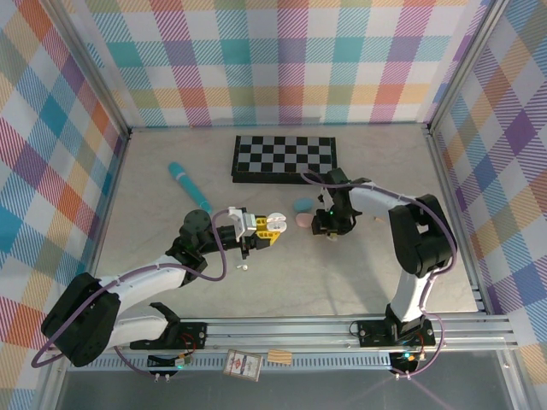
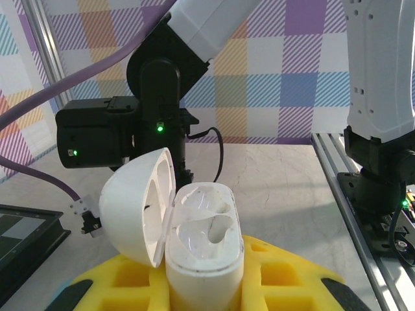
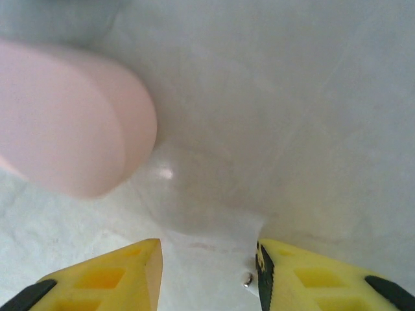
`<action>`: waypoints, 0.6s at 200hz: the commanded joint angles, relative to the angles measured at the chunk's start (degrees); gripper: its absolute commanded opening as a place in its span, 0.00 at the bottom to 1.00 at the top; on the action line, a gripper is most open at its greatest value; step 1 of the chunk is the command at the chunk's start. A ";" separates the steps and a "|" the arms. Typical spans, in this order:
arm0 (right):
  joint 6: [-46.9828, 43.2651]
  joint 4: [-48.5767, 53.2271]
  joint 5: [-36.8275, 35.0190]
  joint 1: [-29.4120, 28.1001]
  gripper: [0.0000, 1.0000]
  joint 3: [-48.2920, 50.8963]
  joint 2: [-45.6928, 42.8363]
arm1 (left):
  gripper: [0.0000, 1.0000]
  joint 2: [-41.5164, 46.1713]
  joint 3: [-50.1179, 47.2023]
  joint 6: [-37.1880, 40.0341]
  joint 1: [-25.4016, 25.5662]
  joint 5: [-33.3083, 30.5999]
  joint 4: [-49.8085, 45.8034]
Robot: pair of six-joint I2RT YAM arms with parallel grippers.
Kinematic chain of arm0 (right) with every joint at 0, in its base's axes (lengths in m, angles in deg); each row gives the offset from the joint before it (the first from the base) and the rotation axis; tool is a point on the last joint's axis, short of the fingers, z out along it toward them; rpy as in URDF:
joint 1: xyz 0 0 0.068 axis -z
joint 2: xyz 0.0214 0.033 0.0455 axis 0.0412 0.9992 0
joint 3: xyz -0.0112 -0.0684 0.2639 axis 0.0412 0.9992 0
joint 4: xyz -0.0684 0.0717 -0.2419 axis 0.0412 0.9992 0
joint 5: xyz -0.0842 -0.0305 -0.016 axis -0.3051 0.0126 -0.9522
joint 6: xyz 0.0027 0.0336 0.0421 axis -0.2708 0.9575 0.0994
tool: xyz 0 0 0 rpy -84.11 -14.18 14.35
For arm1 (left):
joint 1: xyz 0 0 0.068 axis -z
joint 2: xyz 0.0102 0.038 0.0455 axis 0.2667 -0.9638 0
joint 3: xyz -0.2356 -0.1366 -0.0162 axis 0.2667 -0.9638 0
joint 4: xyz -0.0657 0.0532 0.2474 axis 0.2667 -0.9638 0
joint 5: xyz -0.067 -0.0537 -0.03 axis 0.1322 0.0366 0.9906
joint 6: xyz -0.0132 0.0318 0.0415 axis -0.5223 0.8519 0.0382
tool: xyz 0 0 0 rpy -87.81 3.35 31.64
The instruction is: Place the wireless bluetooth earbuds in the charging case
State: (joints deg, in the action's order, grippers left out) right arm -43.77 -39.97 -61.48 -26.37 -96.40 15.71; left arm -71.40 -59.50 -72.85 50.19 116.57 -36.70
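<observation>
My left gripper [image 1: 267, 229] is shut on a white charging case [image 2: 204, 233], gripped low on its body and held upright above the table. Its lid [image 2: 133, 207] hangs open to the left, and both moulded sockets are empty. To its right, my right gripper [image 1: 329, 231] points down at the table beside a pink case [image 1: 303, 221]. A white earbud [image 3: 207, 214] sits between its yellow fingers [image 3: 117, 278], bulb away from the camera, with a metal tip near the right finger. Another tiny white earbud [image 1: 244, 267] lies on the table below the left gripper.
A pale blue case [image 1: 302, 205] lies just behind the pink case [image 3: 65, 123]. A teal pen-like stick [image 1: 190, 186] lies at the left, and a folded chessboard [image 1: 285, 158] at the back. A small pinkish bit [image 1: 376, 219] rests in front of the right forearm.
</observation>
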 commanded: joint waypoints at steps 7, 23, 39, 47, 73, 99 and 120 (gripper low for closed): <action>-2.59 4.18 4.02 -1.03 0.43 1.67 -4.33 | 0.02 -0.56 -0.14 0.85 -0.44 1.09 1.13; -1.03 1.72 3.51 -1.04 0.44 3.48 -8.82 | 0.02 -0.85 -0.17 0.65 -0.44 1.09 1.53; 4.48 -1.49 -0.74 -0.80 0.49 6.11 -14.73 | 0.02 -0.85 -0.16 0.32 -0.44 0.98 1.72; 9.17 -2.82 -3.30 -0.34 0.52 7.92 -17.38 | 0.02 -0.60 -0.13 0.34 -0.44 0.87 1.72; 25.18 -5.25 -7.17 0.94 0.57 14.22 -23.37 | 0.02 -0.34 -0.10 0.59 -0.44 0.81 1.28; 33.36 -8.91 -6.00 2.13 0.55 19.52 -25.09 | 0.02 -0.51 -0.01 0.58 -0.49 1.16 1.14; 35.90 -11.16 -3.63 2.48 0.49 20.36 -23.32 | 0.02 -0.54 0.02 0.60 -0.45 1.36 1.04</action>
State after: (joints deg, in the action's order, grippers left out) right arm -16.62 -46.98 -66.49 -24.23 -77.10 -9.12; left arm -72.04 -59.50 -72.85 50.19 116.59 -36.57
